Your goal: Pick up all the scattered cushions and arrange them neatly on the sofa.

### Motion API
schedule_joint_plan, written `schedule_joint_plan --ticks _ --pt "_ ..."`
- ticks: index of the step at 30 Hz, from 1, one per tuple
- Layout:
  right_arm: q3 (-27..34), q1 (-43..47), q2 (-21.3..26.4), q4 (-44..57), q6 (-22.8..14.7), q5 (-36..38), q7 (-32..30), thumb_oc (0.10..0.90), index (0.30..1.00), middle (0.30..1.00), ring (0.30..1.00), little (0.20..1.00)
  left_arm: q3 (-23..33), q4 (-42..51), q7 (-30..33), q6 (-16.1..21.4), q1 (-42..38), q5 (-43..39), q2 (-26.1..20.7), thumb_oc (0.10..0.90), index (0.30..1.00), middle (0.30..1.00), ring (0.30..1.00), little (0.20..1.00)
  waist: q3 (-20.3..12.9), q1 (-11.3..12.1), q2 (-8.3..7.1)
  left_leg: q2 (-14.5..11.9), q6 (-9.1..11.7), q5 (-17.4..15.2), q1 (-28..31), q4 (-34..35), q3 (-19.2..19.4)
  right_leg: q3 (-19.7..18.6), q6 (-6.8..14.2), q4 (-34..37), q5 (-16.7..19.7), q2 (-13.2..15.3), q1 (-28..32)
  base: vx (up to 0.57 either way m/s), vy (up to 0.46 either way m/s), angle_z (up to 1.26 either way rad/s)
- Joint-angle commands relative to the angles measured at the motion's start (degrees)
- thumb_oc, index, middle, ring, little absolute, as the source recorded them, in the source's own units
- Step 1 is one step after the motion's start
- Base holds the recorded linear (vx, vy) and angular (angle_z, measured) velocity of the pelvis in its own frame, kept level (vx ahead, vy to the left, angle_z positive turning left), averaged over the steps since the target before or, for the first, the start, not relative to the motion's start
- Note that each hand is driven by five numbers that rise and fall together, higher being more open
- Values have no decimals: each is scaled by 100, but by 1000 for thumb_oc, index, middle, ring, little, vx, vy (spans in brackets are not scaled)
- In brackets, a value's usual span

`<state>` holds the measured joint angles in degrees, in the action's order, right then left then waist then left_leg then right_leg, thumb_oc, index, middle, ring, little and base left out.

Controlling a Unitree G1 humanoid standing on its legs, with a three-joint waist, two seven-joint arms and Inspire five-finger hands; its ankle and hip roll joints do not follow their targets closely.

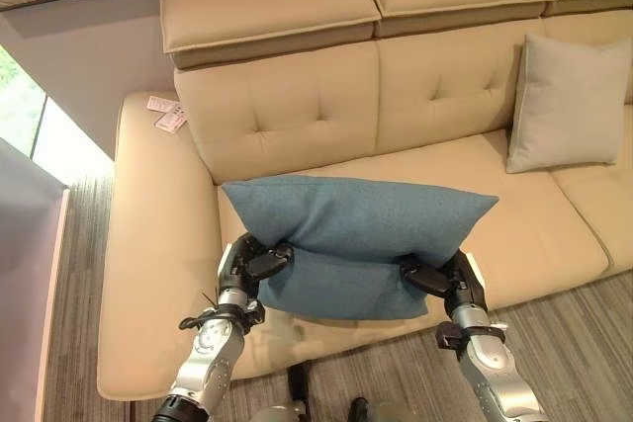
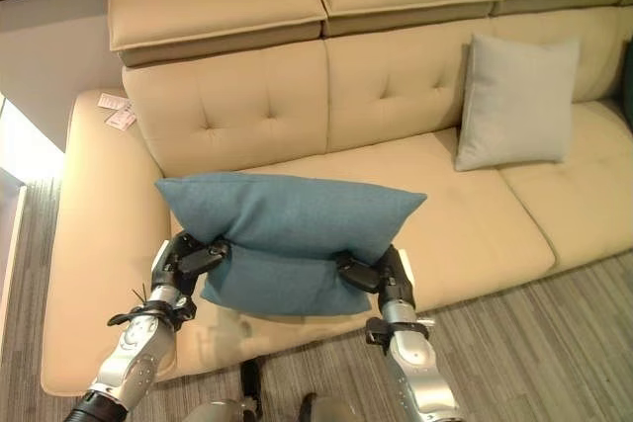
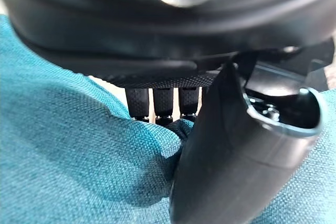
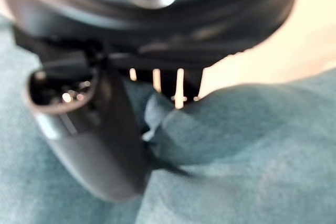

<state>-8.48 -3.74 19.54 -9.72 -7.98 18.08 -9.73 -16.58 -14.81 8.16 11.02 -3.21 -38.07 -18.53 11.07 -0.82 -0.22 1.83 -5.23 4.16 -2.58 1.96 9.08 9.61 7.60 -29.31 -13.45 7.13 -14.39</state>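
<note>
- A blue cushion [image 1: 356, 239] hangs at lower centre of the left eye view, held clear in front of the sofa [image 1: 148, 244] seat, its long side level and its middle creased where the hands bite in.
- The left hand [image 1: 255, 262] clamps the cushion's left side, at lower left of centre; its wrist view shows the thumb [image 3: 231, 156] pressed over the blue cloth and the fingers [image 3: 164, 103] curled behind a bunched fold.
- The right hand [image 1: 435, 276] grips the opposite side, lower right of centre; in its wrist view the thumb [image 4: 100, 140] and fingers [image 4: 168, 85] pinch a ridge of the same fabric.
- The step in hand appears to be carrying: the cushion is lifted between both hands and not yet set down.
- The next move, by this reading, calls for carrying it forward over the seat, standing it against the tufted backrest [image 1: 287, 106] at upper centre, then releasing both hands together so it does not tip.
- A grey cushion [image 1: 569, 101] already leans upright against the backrest at the right edge of the frame, well apart from the blue one.
- Two small tags [image 1: 166, 114] lie on the armrest at upper left.
- Striped flooring [image 1: 584, 333] fills the lower right corner.
</note>
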Motion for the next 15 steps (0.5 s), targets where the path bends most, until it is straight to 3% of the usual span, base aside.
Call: schedule_joint_plan --ticks 1,5,12,15 --pt "-101 675 -266 959 -735 -69 357 400 300 300 300 300 -325 1012 -554 567 -371 230 280 400 300 300 300 300 -461 -61 -178 -102 327 -929 -178 -566 -192 -598 -58 1749 949 -344 592 200 -69 43" --pt "-93 658 -211 969 -744 -126 327 400 300 300 300 300 -360 992 -569 643 -507 269 316 400 300 300 300 300 -432 -191 -234 -55 403 -990 -16 -419 -473 -1000 30 2268 1300 -378 399 140 -132 60" --pt "-44 556 -99 988 -787 -89 323 400 300 300 300 300 -440 1011 -589 666 -622 289 412 400 300 300 300 300 -508 -216 -329 -218 722 -1005 -17 -545 -689 -625 -123 2963 1395 -379 975 86 -196 34" --pt "43 473 -10 1071 -823 -66 289 400 300 300 300 300 -481 1042 -580 692 -709 290 477 400 300 300 300 300 -472 -291 -329 -385 854 -986 -217 -880 -553 -353 -185 3212 1363 -357 1215 21 -144 54"
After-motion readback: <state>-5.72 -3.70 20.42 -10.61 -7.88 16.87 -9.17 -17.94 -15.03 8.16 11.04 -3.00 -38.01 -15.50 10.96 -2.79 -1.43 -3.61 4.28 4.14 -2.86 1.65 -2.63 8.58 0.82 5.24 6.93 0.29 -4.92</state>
